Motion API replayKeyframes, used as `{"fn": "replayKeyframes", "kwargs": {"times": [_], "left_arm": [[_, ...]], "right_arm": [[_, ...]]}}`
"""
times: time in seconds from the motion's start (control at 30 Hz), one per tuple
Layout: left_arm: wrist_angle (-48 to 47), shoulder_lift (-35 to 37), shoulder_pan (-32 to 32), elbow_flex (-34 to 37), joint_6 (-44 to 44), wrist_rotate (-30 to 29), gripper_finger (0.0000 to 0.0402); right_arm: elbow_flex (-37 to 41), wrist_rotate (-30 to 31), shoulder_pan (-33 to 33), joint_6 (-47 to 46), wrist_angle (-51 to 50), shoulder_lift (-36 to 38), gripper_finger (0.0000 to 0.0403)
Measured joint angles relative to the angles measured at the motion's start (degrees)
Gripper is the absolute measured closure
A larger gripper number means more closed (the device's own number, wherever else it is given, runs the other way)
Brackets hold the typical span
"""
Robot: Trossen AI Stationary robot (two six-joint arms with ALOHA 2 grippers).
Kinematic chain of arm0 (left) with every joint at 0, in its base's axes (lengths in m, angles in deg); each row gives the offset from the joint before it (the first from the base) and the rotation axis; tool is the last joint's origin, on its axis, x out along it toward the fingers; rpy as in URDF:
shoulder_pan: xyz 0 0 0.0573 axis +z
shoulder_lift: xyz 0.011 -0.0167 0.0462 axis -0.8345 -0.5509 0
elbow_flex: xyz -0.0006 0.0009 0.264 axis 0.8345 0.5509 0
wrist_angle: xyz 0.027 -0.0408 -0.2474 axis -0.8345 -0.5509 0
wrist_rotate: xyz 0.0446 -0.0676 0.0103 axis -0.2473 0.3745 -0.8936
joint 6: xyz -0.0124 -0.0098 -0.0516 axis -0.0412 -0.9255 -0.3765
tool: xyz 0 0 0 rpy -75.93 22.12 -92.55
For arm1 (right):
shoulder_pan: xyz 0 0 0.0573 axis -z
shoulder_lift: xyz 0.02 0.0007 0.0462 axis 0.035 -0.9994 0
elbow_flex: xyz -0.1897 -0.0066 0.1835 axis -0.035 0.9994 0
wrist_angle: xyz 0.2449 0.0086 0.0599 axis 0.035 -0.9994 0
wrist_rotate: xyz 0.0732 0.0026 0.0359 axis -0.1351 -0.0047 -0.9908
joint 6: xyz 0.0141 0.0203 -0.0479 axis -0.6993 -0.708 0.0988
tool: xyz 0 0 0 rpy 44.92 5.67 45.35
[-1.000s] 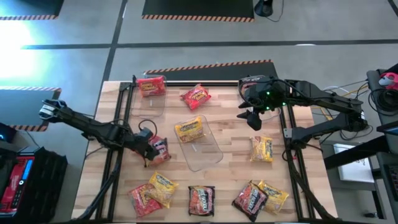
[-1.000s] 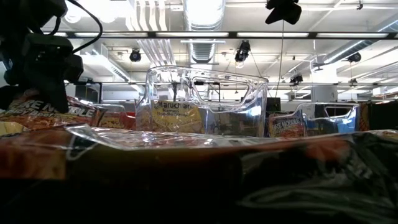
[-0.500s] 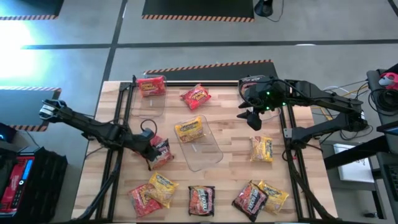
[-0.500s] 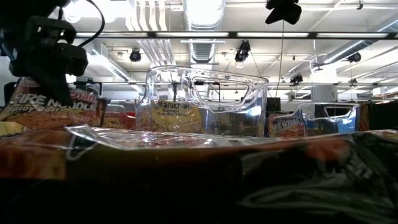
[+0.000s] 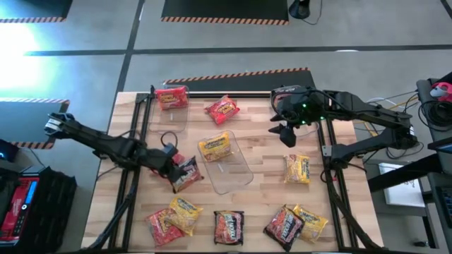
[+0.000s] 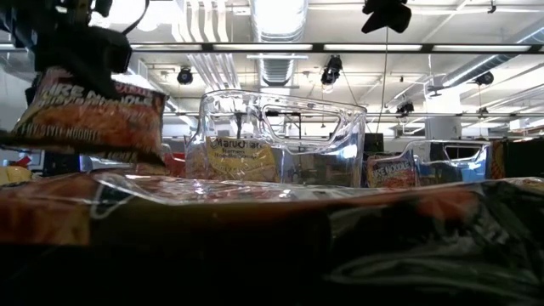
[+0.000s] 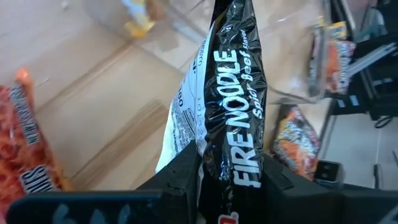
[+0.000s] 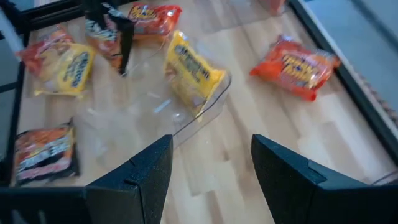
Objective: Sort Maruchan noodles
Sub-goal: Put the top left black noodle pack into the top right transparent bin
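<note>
**One dark packet lifted off the surface**

One arm is at work: the left arm reaches in from the left edge of the surface (image 5: 268, 159), stretched low toward the middle. Its hand (image 5: 175, 169) pinches a dark packet (image 5: 186, 173) by one end, just left of the clear bin (image 5: 236, 173). In the low view the packet (image 6: 89, 119) hangs tilted, clear of the surface. In the left wrist view it (image 7: 230, 106) runs edge-on out from between the fingers (image 7: 180, 177).

The right arm waits over the far right of the surface, its hand (image 5: 284, 132) spread and holding nothing.

A yellow packet (image 5: 215, 146) lies in the bin. Other packets lie around it: red ones (image 5: 222, 109) at the far side, a mixed row (image 5: 229, 227) along the near edge. In the low view a blurred near packet (image 6: 272, 246) blocks most of the surface.
</note>
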Motion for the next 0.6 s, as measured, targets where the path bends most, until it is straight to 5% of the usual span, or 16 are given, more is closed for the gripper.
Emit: {"fn": "replayKeyframes", "kwargs": {"times": [0.13,0.3,0.6], "left_arm": [[-0.01,0.0,0.0,-2.61,1.07,-0.41,0.0326],[0.72,-1.26,-0.04,-7.36,4.38,-4.84,0.0326],[-0.22,-11.63,0.06,-19.63,14.29,-10.16,0.0326]], "right_arm": [[0.0,0.69,0.01,0.61,3.41,-1.04,0.0197],[0.0,0.7,0.0,-11.27,5.83,-2.42,0.0197],[0.02,0.64,-0.02,-14.68,9.84,-6.0,0.0197]]}}
